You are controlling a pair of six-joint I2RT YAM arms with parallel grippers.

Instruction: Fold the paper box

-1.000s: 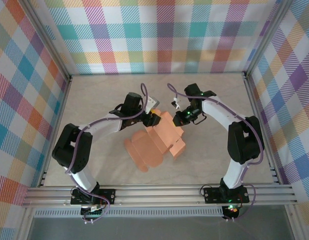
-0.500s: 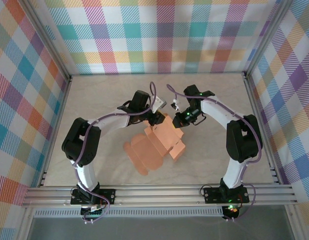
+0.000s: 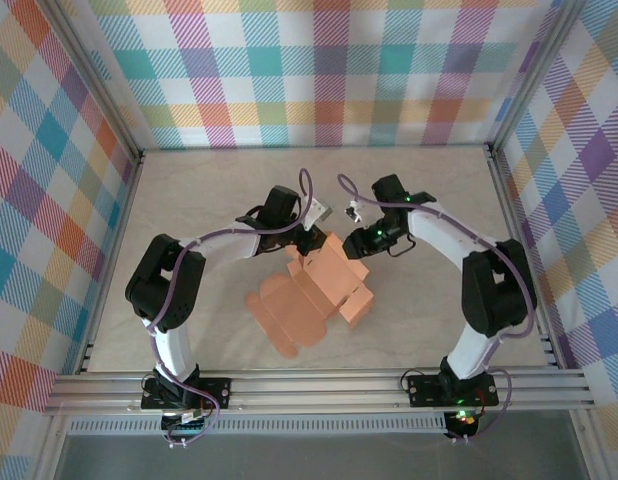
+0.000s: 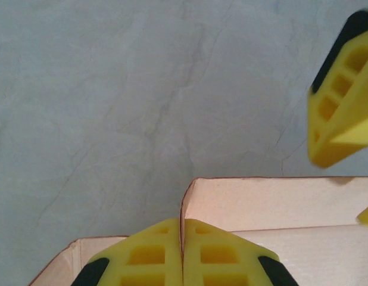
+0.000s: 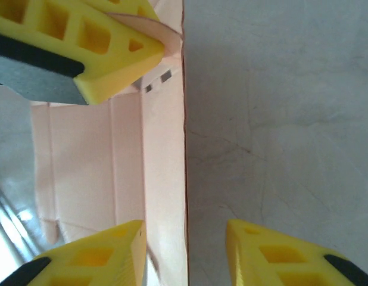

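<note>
The paper box [image 3: 319, 292] is salmon-orange card, partly folded, lying mid-table with flat flaps spread toward the near left. My left gripper [image 3: 311, 240] sits at its far corner. In the left wrist view the left gripper [image 4: 182, 221] is shut on a thin upright card edge of the paper box [image 4: 279, 202]. My right gripper [image 3: 361, 240] is at the box's far right edge. In the right wrist view the right gripper [image 5: 184, 229] is open, with the box's upright wall [image 5: 163, 179] standing between its fingers, which do not press on it.
Plaid walls enclose the pale table [image 3: 209, 190] on three sides. An aluminium rail [image 3: 319, 385] runs along the near edge by the arm bases. A yellow finger of the left gripper [image 5: 83, 36] shows close to the right one.
My left gripper has moved right to the box's far corner and shut on its card edge. The right gripper, shut before, has opened around the box wall.
</note>
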